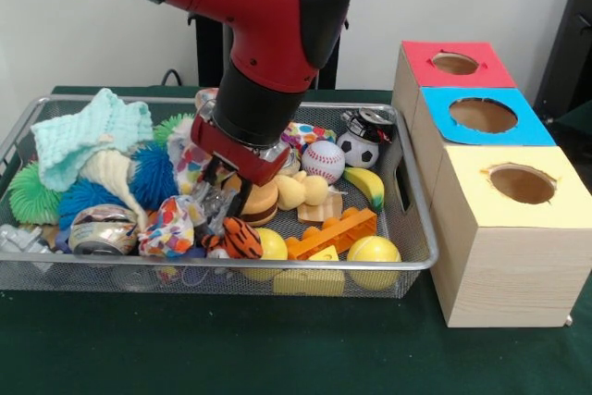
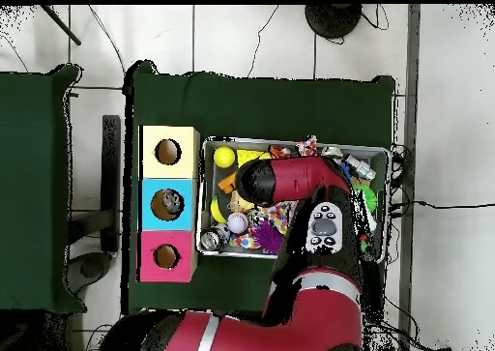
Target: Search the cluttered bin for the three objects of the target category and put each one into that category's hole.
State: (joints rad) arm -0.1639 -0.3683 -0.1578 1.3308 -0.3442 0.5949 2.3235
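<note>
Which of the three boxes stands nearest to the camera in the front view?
The yellow box. It is lowest in that view, in front of the blue box; the red box is farthest back.

**Sawyer arm, looks-wise**

Glossy red shell w/ black joint caps on the arm [image 1: 268,16]. Wrist is a black cylinder, then a red plate above the gripper [image 1: 222,193]. Overhead shows a grey button pad [image 2: 325,226], maybe w/ dark buttons. Base has a white stripe.
</note>
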